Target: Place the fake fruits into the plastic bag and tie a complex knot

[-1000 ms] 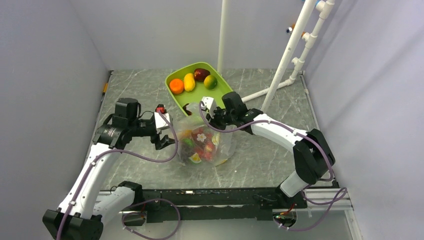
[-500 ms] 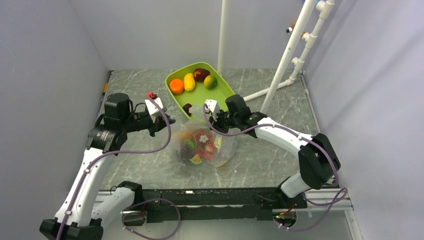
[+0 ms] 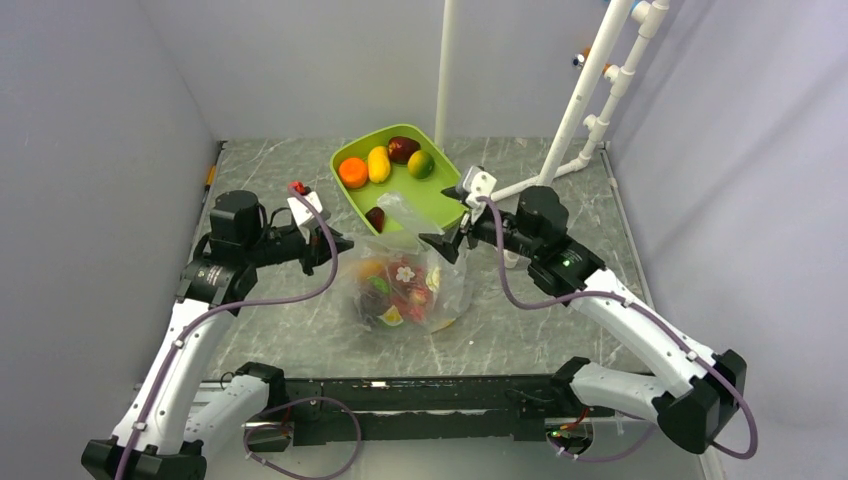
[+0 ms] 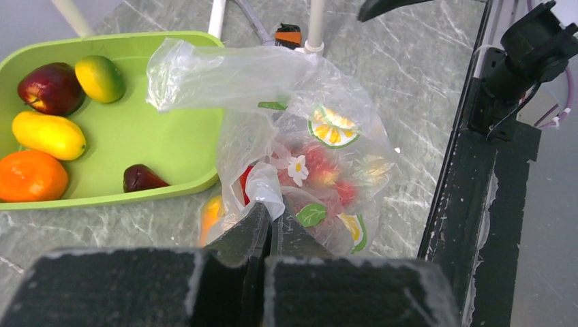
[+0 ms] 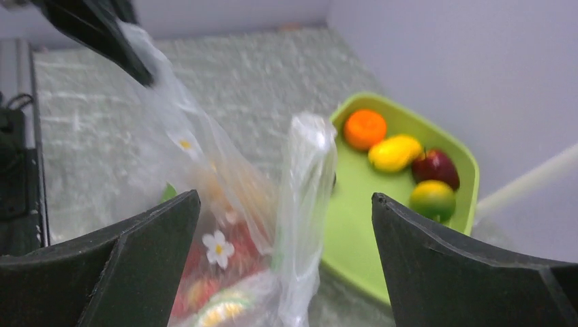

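Your left pincer: clamped shut on a fold of the plastic bag | your right pincer: jaws spread wide, gripping nothing, loose bag flap between them, contact unclear | fake fruits: some inside the bag, five in the green tray just behind it.

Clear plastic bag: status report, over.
Left gripper shut on clear crinkly plastic bag edge. Right gripper open, holding nothing. Bag mouth untied; five glossy fake fruits in lime green tray.

We see that our left gripper, wide open a second ago, now pinches the edge of the plastic bag. Our right gripper lets go of the bag's top, stands wide open and sits higher up.
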Robot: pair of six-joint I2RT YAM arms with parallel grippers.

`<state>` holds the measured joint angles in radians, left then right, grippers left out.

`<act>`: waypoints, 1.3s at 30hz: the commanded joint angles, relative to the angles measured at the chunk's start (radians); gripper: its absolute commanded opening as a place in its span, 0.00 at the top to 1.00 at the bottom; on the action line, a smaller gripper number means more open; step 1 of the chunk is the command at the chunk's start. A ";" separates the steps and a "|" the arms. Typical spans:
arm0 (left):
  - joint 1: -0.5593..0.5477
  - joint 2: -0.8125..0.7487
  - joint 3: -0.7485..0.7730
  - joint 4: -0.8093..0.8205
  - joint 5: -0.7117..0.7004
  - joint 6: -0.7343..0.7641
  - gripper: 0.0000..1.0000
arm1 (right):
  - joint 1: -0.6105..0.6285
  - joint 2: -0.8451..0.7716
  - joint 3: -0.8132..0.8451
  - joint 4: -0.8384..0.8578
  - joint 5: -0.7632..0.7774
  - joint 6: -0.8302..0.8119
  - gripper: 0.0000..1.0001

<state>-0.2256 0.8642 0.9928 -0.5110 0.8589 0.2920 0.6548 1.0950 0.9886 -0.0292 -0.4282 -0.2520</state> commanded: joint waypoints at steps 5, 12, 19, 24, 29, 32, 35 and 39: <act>0.005 0.004 0.014 0.103 0.073 -0.087 1.00 | 0.207 0.096 -0.006 0.327 0.016 0.000 0.00; 0.005 0.004 0.039 0.103 0.079 -0.101 1.00 | 0.259 0.317 0.000 0.620 0.009 -0.028 0.00; 0.005 0.008 0.026 0.211 0.088 -0.232 1.00 | 0.293 0.518 -0.070 0.842 0.016 -0.011 0.12; 0.005 0.013 0.070 0.210 0.062 -0.253 1.00 | 0.292 0.601 -0.182 0.869 -0.006 -0.106 0.61; 0.005 0.019 0.125 0.134 0.021 -0.142 1.00 | 0.282 0.615 -0.255 0.828 -0.009 -0.159 1.00; 0.005 0.047 0.203 -0.039 0.008 0.042 0.95 | 0.271 0.596 -0.258 0.802 -0.025 -0.157 1.00; 0.008 0.089 0.282 -0.265 0.032 0.287 0.75 | 0.261 0.581 -0.240 0.769 -0.055 -0.157 1.00; 0.008 0.140 0.378 -0.498 0.061 0.578 0.36 | 0.257 0.576 -0.217 0.750 -0.076 -0.157 1.00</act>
<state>-0.2207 0.9707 1.2743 -0.7429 0.8822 0.5034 0.9203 1.6924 0.7609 0.7570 -0.4541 -0.3912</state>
